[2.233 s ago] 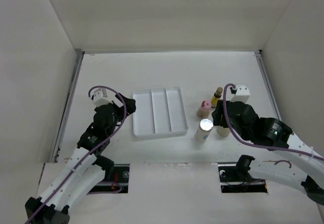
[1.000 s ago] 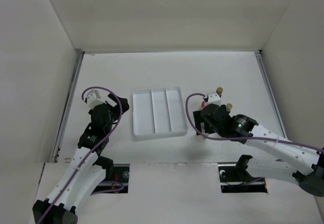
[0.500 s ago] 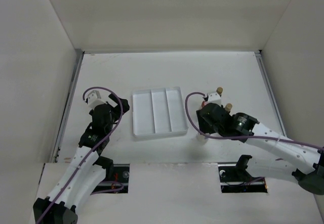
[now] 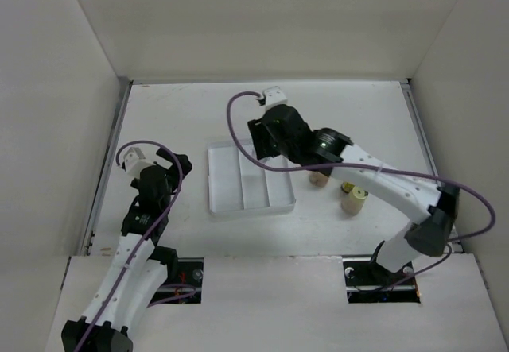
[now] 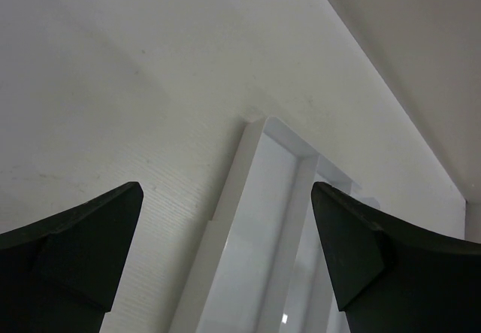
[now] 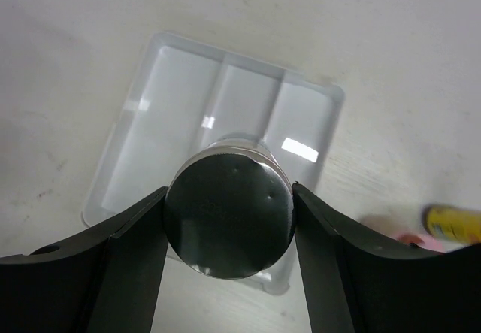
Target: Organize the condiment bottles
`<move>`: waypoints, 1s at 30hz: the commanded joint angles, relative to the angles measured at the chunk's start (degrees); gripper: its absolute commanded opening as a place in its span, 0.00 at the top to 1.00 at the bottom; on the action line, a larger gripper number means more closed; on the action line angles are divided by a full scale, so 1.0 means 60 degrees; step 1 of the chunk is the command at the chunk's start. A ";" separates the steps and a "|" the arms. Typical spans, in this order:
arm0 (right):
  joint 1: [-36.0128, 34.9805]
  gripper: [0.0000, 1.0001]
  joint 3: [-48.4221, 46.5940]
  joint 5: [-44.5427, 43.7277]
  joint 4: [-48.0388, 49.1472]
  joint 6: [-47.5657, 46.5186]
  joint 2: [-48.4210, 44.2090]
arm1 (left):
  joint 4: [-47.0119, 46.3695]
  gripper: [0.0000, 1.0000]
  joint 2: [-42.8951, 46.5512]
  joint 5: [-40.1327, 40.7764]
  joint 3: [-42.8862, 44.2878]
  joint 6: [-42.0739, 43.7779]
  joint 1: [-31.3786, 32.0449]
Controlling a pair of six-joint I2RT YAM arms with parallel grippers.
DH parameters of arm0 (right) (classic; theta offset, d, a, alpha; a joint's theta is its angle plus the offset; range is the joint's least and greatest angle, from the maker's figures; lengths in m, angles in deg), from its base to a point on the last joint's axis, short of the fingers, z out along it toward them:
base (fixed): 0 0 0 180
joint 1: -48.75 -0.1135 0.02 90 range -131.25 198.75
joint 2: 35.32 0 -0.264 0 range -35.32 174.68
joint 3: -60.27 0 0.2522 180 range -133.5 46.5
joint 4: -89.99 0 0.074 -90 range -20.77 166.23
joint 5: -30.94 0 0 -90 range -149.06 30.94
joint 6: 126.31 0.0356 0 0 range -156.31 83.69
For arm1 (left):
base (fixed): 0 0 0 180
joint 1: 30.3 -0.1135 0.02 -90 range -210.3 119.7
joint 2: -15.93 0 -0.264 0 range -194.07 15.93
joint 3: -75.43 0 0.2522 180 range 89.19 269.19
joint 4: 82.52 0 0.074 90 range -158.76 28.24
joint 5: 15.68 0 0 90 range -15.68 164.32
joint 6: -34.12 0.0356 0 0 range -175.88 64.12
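We note a white desk [image 4: 175, 114] boxed by pale walls [image 4: 238, 26], right fingers [image 6: 128, 273] clamped on the silver-capped bottle [image 6: 229, 216] above the tray [image 6: 158, 122], left fingers [image 5: 75, 250] apart.

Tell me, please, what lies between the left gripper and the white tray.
Nothing: only bare table separates the open left gripper from the tray, as the left wrist and top views both show.

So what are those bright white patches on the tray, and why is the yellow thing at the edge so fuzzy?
Right wrist view: the patches are light glaring off the glossy tray; the yellow-labelled bottle sits blurred at the frame's edge, out of focus, while the silver cap looks sharp.
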 commanded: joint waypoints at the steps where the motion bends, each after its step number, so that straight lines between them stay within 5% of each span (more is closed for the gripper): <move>1: -0.0017 0.56 -0.1723 0.0649 0.1770 -0.0838 0.1263 | 0.0067 0.00 0.0019 0.0063 -0.0273 -0.0357 -0.0106; 9: -0.0017 0.55 -0.4465 0.1177 0.1844 -0.1132 0.4342 | -0.0065 0.00 -0.0172 0.0341 -0.0478 -0.0328 -0.0267; 20: 0.0086 0.52 -0.4614 0.1456 0.2547 -0.1162 0.5588 | -0.0461 0.00 -0.0201 0.0429 -0.0815 -0.0240 -0.0223; 30: -0.0017 0.24 -0.4218 0.1265 0.2957 -0.1059 0.5707 | -0.0504 0.00 -0.0230 0.0561 -0.0918 -0.0094 -0.0209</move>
